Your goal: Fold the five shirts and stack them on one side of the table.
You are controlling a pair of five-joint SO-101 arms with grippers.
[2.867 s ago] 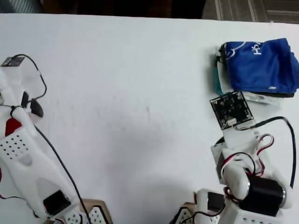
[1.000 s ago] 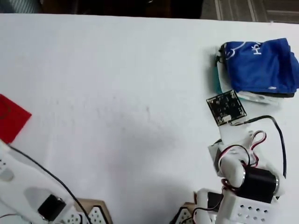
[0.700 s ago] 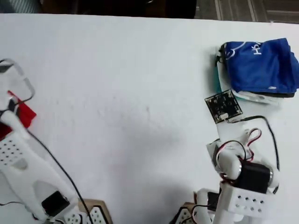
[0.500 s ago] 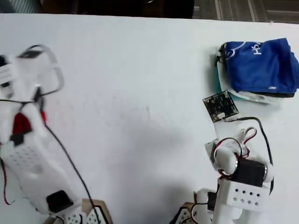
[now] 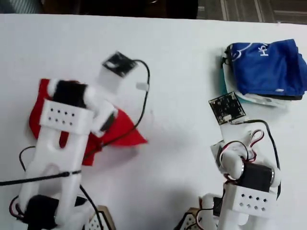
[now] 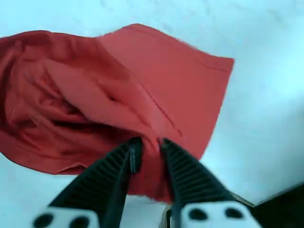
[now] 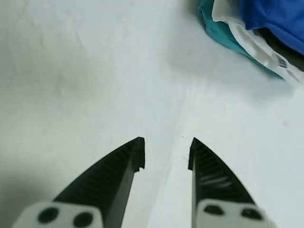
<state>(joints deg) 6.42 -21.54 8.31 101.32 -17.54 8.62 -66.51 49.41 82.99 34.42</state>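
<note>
On the left half of the worktop (image 5: 168, 57): red shirt (image 5: 123, 135), crumpled in a loose heap and unfolded, partly under the left arm (image 5: 60, 143); left hand (image 6: 148, 145) clamped on a raised ridge of the red cloth near one edge, fabric bunched on both sides of the pinch; middle of the worktop bare; further right, right hand (image 7: 166, 147) apart and holding nothing, poised over bare surface near the stack of folded shirts (image 5: 266, 67); stack at the far right edge, blue on top, white and teal edges showing beneath. Step in hand, by the look of it: opening the red shirt out flat before any fold. To do it well: lift just enough for the cloth to hang free, then lay it out toward the open middle, well apart from the stack; bring the right hand across to take a second corner or pin an edge, a single pinch on a bunched ridge being likely to drag the whole heap rather than open it; watch for two layers caught in one grip; smooth flat first, fold after.
</note>
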